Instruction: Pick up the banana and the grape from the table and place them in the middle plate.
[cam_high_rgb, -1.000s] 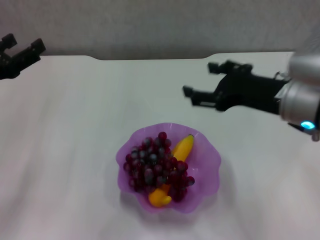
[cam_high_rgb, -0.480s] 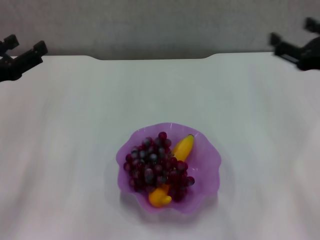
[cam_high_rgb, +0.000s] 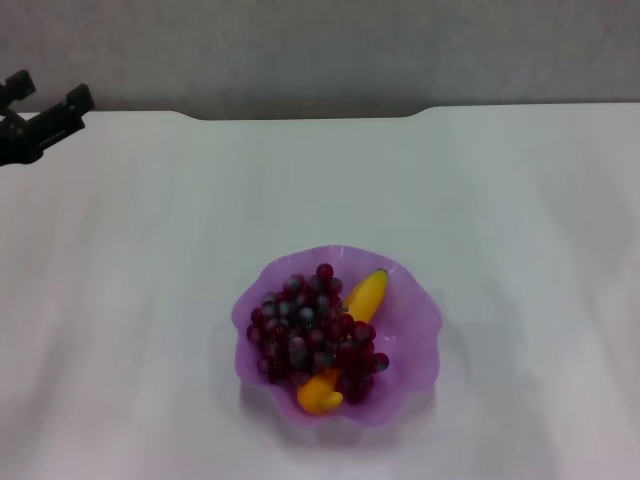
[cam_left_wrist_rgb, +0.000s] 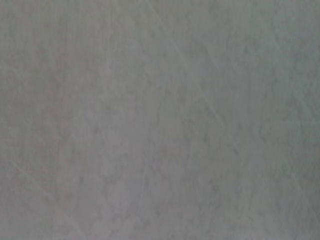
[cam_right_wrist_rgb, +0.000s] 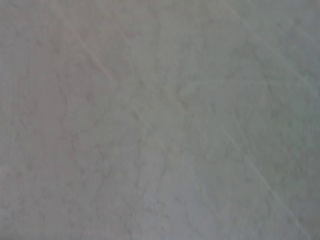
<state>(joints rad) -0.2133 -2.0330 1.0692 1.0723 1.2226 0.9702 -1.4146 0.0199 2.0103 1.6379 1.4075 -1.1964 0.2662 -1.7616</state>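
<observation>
- Grey wall (cam_high_rgb: 320, 50) closes the far side of the scene in the head view, and the white table (cam_high_rgb: 150, 250) spreads flat from it toward the camera.
- On that table, a little toward the near edge and about midway across, sits the middle plate (cam_high_rgb: 415, 340), a translucent purple dish with a wavy rim.
- Inside the dish lies the banana (cam_high_rgb: 366, 294), slanted, its upper end showing toward the far right of the dish and its lower end peeking out at the near side.
- Across the banana's middle rests the grape (cam_high_rgb: 310, 325), a dark red-purple bunch that covers most of the dish floor and hides the fruit's centre.
- Nothing else stands near the dish; the white surface around it carries only a faint shadow under the rim.
- At the far left edge of the head view, over the table's back corner and well apart from the dish, hovers the left gripper (cam_high_rgb: 42, 110); its two dark fingers stand apart with a visible gap, holding nothing.
- The right gripper does not appear in the head view.
- The left wrist view shows only a plain grey, faintly mottled surface, with no fingers and no object.
- The right wrist view shows the same kind of plain grey surface, again without fingers or objects, so that gripper's state cannot be told.
</observation>
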